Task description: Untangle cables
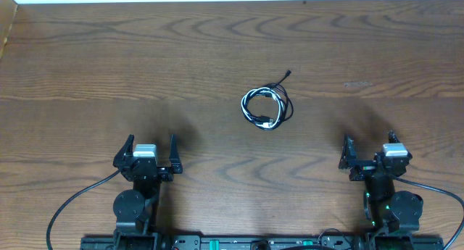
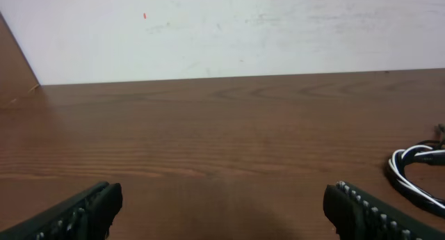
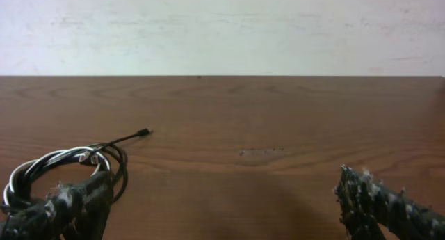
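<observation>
- Cables (image 1: 288,109): one small coil on the desk (image 1: 109,54), a little to 3 o'clock of centre. Nothing is touching it, and it lies well apart from both arms.
- The white cable (image 3: 49,156) and the black cable (image 3: 125,139) are wound together in the same loops. The black one throws a short tail with its plug out toward 1 o'clock in the overhead view.
- Left jaws: released, spread wide, nothing between them. Both fingers (image 2: 80,211) show at the bottom corners of the left wrist view with bare desk between.
- Right jaws: also released and empty. In the right wrist view the coil sits partly behind the 9 o'clock side finger (image 3: 66,205), farther up the desk and not in contact.
- Bearing: from the left jaws the coil lies at about 2 o'clock, and from the right jaws at about 10 o'clock.
- The right arm (image 1: 395,206) looks slightly nearer than the left arm (image 1: 134,203), but the margin is small and the overhead view is coarse, so I would not lean on it.
- Long axis: the coil is close to round, perhaps a touch wider from 9 to 3 o'clock. The tail is its only clear direction.
- Judgement: no untangling has begun. Your first reach likely goes up and inward, and the free tail is the easier pick.
</observation>
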`<move>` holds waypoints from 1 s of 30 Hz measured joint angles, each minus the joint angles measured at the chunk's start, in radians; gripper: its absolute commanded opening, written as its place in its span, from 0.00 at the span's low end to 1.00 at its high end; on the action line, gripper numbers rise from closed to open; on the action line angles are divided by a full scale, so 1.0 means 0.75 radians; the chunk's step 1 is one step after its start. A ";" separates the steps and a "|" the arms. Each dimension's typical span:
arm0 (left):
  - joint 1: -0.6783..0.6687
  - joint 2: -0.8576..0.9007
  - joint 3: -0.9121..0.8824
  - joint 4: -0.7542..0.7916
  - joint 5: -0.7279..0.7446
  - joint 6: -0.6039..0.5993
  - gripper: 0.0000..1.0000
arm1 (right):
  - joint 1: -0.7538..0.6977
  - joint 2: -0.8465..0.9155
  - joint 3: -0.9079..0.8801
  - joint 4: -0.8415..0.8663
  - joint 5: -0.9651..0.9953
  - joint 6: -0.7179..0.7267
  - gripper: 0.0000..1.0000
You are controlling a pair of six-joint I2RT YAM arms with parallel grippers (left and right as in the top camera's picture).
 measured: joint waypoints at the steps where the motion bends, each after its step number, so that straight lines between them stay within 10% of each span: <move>1: 0.000 0.000 0.000 0.000 0.001 0.000 0.98 | 0.000 0.000 0.000 0.000 0.000 0.000 0.99; 30: 0.000 0.000 0.000 0.000 0.001 0.000 0.98 | 0.000 0.000 0.000 0.004 -0.028 0.000 0.99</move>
